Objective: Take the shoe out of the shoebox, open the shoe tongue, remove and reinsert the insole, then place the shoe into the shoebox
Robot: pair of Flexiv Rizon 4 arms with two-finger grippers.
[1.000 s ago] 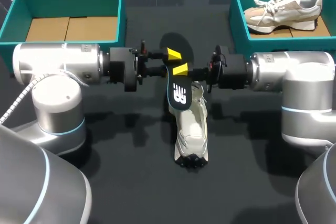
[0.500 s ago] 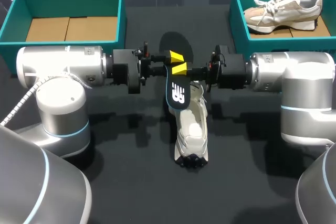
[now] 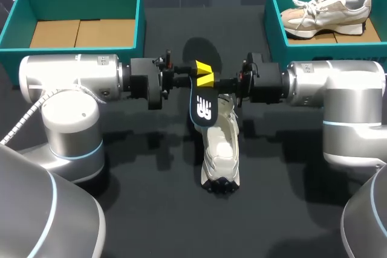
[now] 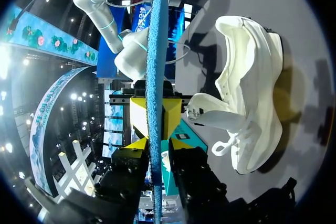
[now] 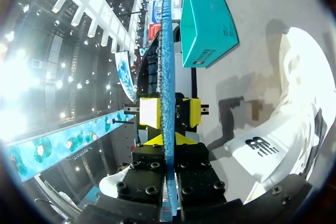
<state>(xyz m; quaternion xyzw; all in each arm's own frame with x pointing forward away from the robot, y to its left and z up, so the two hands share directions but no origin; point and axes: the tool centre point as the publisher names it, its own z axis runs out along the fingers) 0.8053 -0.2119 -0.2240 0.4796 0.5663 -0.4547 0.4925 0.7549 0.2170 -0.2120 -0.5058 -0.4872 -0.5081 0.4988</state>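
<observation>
A black insole (image 3: 203,102) with a white logo is held flat above the middle of the table, running between both grippers. My right gripper (image 3: 207,80) (image 5: 168,140) is shut on its right edge. My left gripper (image 3: 200,67) (image 4: 156,148) faces it from the other side. Its fingers straddle the opposite edge (image 4: 155,66), narrowly open with a gap still showing on one side. Below them the white shoe (image 3: 221,146) (image 4: 247,93) lies on the dark table, toe toward the back and tongue pulled up.
An empty teal shoebox (image 3: 140,22) with a cardboard floor stands at the back left. A second teal shoebox (image 3: 271,16) at the back right holds a beige and white shoe (image 3: 326,9). The dark table stretches in front of the white shoe.
My left arm has slid right toward the insole, and its fingers have narrowed around the insole's edge. The right arm and the shoe have stayed put.
</observation>
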